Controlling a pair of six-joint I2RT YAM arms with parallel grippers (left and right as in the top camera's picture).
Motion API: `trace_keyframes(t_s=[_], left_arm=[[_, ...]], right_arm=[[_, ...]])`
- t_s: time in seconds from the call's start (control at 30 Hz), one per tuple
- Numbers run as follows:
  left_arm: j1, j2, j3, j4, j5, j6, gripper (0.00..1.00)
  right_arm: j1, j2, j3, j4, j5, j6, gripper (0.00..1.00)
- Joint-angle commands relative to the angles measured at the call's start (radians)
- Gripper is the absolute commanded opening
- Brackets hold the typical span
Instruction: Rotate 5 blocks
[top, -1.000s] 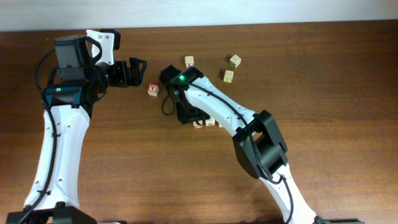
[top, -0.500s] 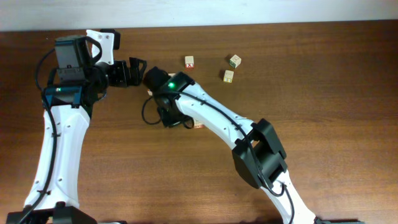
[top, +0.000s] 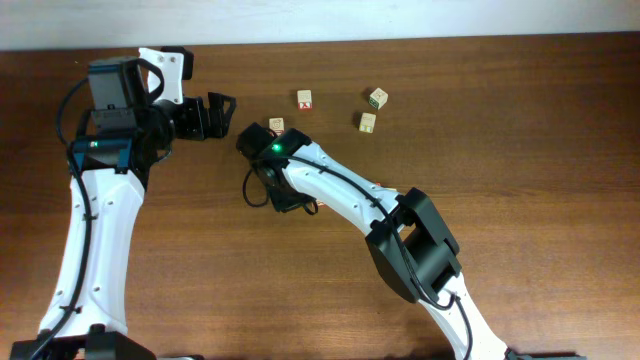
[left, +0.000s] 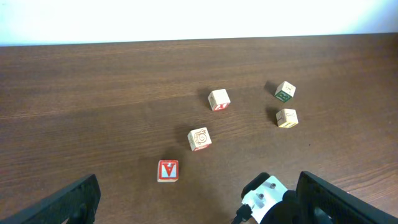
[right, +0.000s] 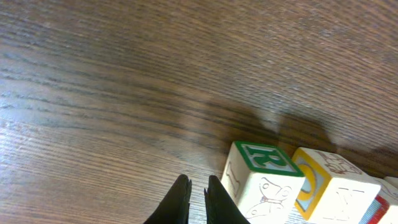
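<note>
In the right wrist view my right gripper (right: 198, 179) is shut with nothing between its fingers, low over the table. Just to its right stands a block with a green "R" top (right: 264, 171), touching a yellow-framed block (right: 326, 180). In the overhead view the right arm (top: 275, 150) covers these. More blocks lie apart: a red-printed one (top: 305, 99), a green one (top: 377, 97), a plain-faced one (top: 367, 122) and one by the arm (top: 276, 124). My left gripper (top: 222, 113) hangs open at the back left, holding nothing. A red-faced cube (left: 168, 170) lies in front of it.
The table's back edge meets a white wall (left: 199, 18). The right arm's white link (top: 340, 190) stretches diagonally across the middle. A red-edged cube (right: 379, 208) peeks in at the right wrist view's lower right corner.
The right gripper has closed from half open. Its wrist swung left, covering the red-faced cube and the blocks by its fingers and uncovering the spiral-faced block. The left arm stayed still.
</note>
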Motion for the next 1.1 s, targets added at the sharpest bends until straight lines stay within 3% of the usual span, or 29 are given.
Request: trace_keyframes(t_s=[0.0, 0.6, 0.77, 0.93, 1.07], left_arm=[[-0.002, 0.004, 0.019, 0.002, 0.008, 0.016, 0.99], [-0.002, 0.004, 0.019, 0.002, 0.008, 0.016, 0.99], [-0.002, 0.004, 0.019, 0.002, 0.008, 0.016, 0.99], [-0.002, 0.004, 0.019, 0.002, 0.008, 0.016, 0.99], [-0.002, 0.004, 0.019, 0.002, 0.008, 0.016, 0.99]], right_arm=[[-0.024, 0.012, -0.006, -0.002, 0.042, 0.020, 0.11], [-0.115, 0.006, -0.006, -0.067, 0.020, 0.003, 0.13], [-0.127, -0.188, 0.056, -0.112, -0.008, -0.010, 0.22], [-0.291, -0.409, 0.053, -0.286, -0.007, -0.011, 0.22], [-0.468, -0.410, -0.082, -0.303, -0.016, -0.011, 0.22]])
